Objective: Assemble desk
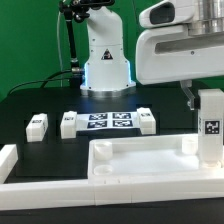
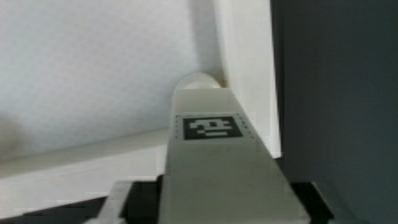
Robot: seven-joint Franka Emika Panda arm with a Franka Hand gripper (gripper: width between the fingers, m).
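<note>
Pincer (image 1: 204,100) clamped on a square leg (image 1: 210,125), held upright w/ tag facing cam, at ~3 o'clock in the ext. view. Leg's lower end is at the tabletop (image 1: 140,146) corner on the ext. view's right; can't tell if it's in the socket. Tabletop lies flat, rim up, at ~5-6 o'clock. Wrist view: leg points at the rounded inner rim corner. Marker board (image 1: 108,122) is near centre on the black table (image 1: 45,105). Loose leg (image 1: 146,121) is at its 3 o'clock, second leg (image 1: 68,124) at its 9, third leg (image 1: 37,125) further out at 9. Border bar (image 1: 8,160) at ~8.
</note>
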